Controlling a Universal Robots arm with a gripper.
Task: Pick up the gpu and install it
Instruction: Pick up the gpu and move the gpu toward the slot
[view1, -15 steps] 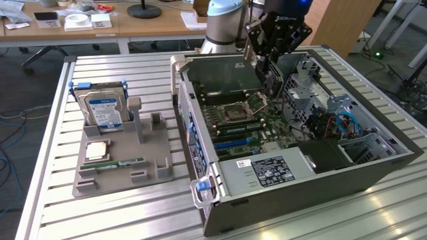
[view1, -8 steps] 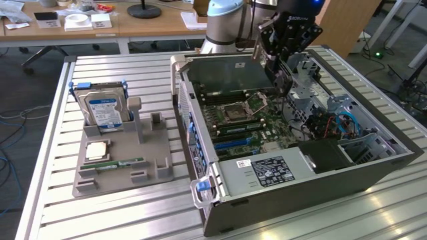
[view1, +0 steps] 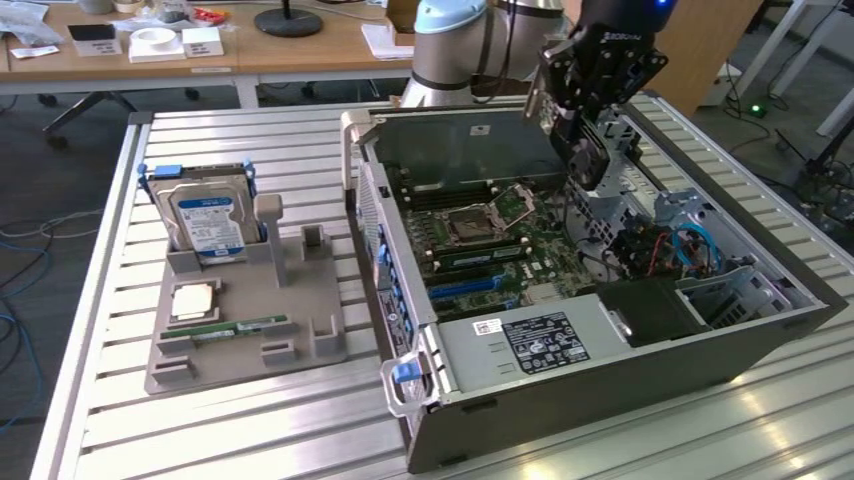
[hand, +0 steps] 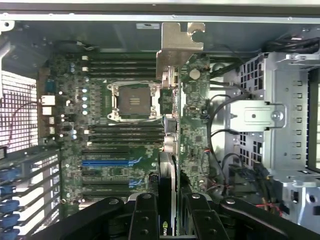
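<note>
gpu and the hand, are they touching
Touching. The wrist view shows the hand clamped against both sides of the gpu, with no gap visible.

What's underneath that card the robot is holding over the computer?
Under the gpu, held in the pincer, lies the motherboard, with its CPU socket and blue slots showing. The strip of board directly beneath the card is covered by it.

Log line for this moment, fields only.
gripper: shut on gpu | gpu: edge-down above motherboard, not seated | case: open | hard drive, RAM: on tray
</note>
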